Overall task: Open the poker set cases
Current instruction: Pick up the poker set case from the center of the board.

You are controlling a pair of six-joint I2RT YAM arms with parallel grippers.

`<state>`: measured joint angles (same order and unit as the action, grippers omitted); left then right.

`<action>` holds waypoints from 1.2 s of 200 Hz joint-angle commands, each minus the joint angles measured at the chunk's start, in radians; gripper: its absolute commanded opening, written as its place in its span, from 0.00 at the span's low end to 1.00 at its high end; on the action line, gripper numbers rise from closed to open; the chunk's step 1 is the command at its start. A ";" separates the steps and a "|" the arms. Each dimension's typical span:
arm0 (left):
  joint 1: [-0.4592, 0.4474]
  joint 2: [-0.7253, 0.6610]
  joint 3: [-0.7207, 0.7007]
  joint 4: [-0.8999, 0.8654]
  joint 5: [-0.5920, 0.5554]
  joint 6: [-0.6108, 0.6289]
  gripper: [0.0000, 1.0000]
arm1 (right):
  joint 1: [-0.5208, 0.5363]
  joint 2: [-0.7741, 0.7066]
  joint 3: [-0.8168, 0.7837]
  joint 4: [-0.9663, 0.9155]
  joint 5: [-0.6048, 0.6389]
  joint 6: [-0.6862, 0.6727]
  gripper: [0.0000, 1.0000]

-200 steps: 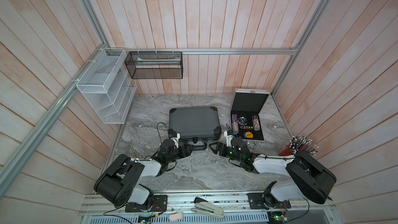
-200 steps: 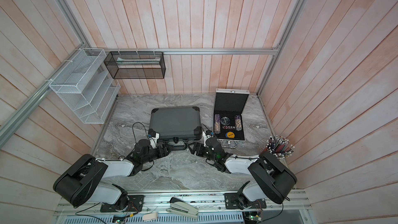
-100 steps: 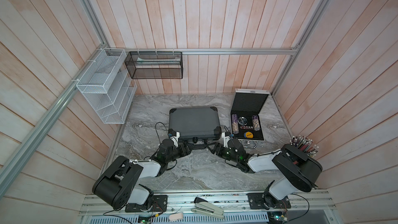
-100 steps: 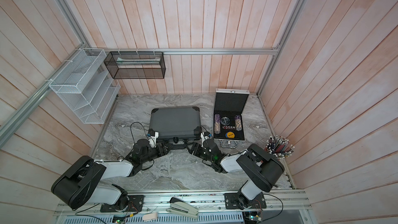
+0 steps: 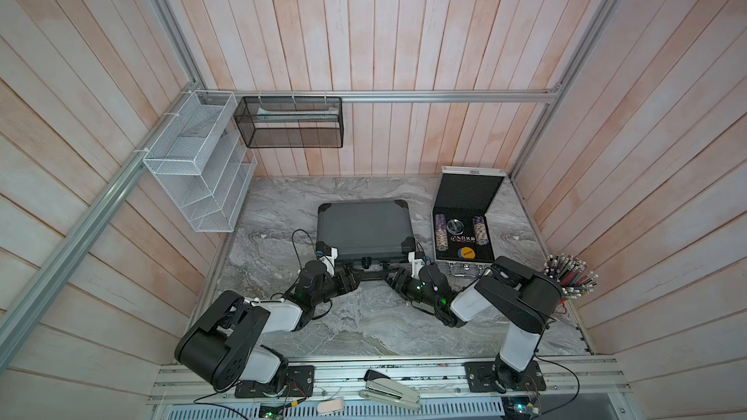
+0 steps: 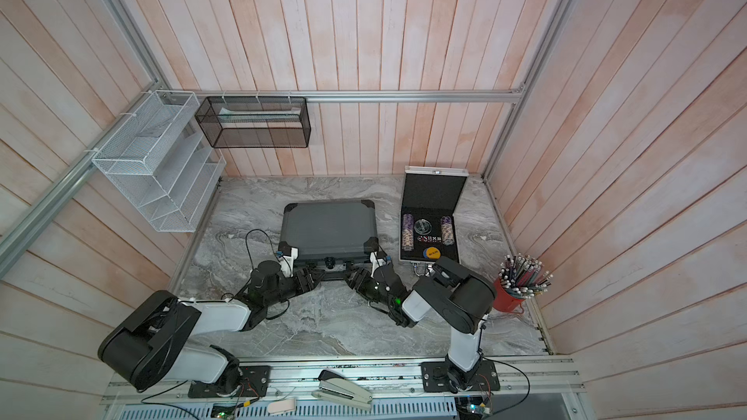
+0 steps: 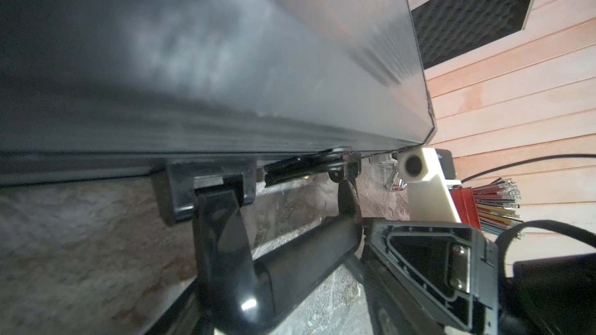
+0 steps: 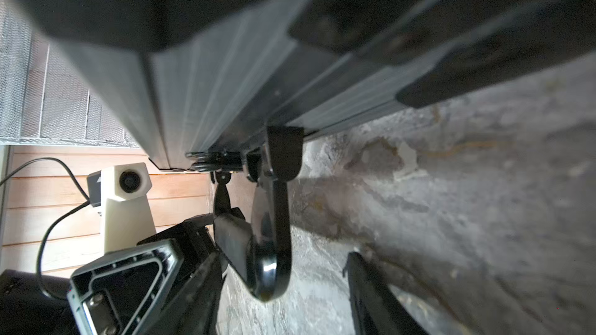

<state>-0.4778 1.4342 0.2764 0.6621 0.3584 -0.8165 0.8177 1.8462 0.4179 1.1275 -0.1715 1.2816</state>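
The dark grey poker case [image 5: 364,228] [image 6: 329,228] lies shut in the middle of the marble table. Its black handle [image 5: 372,274] [image 7: 290,262] [image 8: 267,252] sticks out above the table at the front. My left gripper [image 5: 349,280] [image 7: 280,272] is on the handle's left end, which spans the space between its fingers. My right gripper [image 5: 394,278] [image 8: 285,256] straddles the right end, with a gap showing beside one finger [image 8: 364,285]. The silver poker case [image 5: 469,191] [image 6: 432,191] stands open at the right, lid upright, with chips inside.
A red cup of pencils [image 5: 566,288] stands by the right wall, close to the right arm's elbow. A stapler [image 5: 388,393] lies on the front rail. A white wire rack [image 5: 194,163] and a black mesh basket [image 5: 289,123] hang on the walls.
The right arm has swung left, bringing its gripper onto the handle's right end, and its jaws have narrowed. The left gripper has stayed at the handle's left end and closed slightly.
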 commanded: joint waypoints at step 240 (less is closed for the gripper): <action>-0.209 -0.546 -0.179 -0.309 -0.426 -0.044 0.87 | -0.008 0.083 0.162 0.284 0.076 0.313 0.00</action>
<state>-0.6498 0.9440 0.1257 0.4232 0.0536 -0.8429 0.8158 2.0106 0.4892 1.3937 -0.1619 1.6554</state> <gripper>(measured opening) 0.872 0.202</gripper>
